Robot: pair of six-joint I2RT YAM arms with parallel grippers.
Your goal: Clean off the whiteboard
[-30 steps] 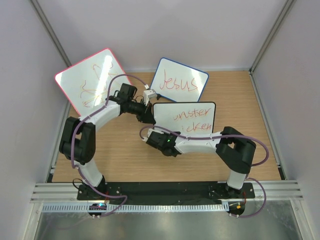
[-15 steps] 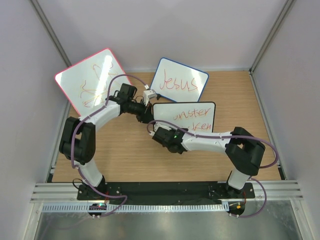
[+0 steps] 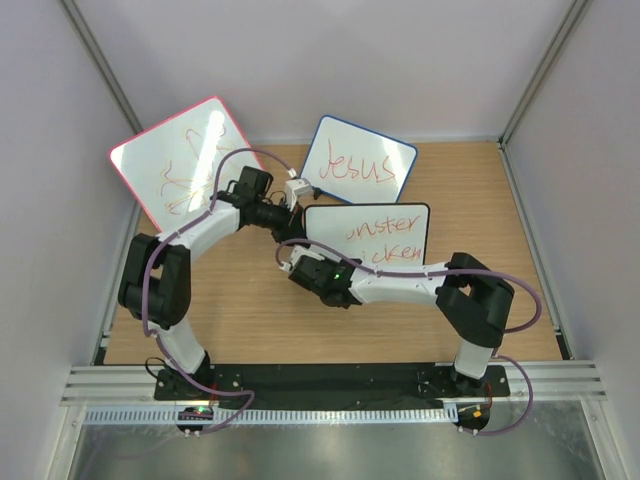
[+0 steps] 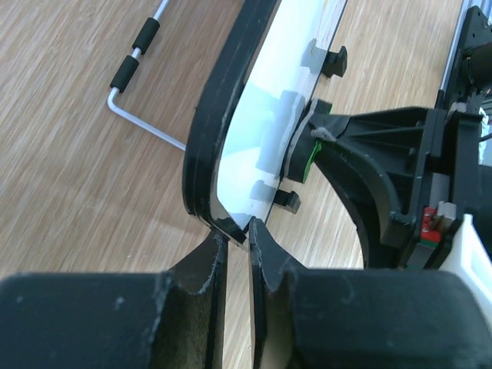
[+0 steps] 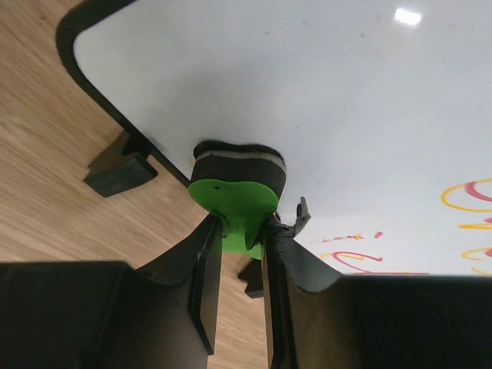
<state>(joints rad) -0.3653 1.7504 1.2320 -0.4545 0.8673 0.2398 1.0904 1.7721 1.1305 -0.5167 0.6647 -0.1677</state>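
The whiteboard (image 3: 372, 228), white with a thin black frame and red-and-yellow writing, stands on small black feet at mid-table. My left gripper (image 3: 299, 234) is shut on the board's left edge; in the left wrist view the gripper (image 4: 235, 234) pinches the rounded corner of the frame (image 4: 209, 146). My right gripper (image 3: 298, 263) is at the board's lower left corner. It is shut on the tab of a green eraser (image 5: 233, 197), whose dark felt pad (image 5: 238, 162) presses against the white face (image 5: 307, 84). Writing (image 5: 469, 223) shows to the right of the eraser.
A larger pink-red-framed board (image 3: 180, 158) leans at the back left. A blue-framed board reading "Jesus" (image 3: 358, 165) stands behind the whiteboard. A thin metal rod with black sleeves (image 4: 142, 46) rests on the wood. Enclosure walls surround the table.
My right gripper with the eraser swept right along the board's lower left, then came back left toward the corner. The left arm has held still.
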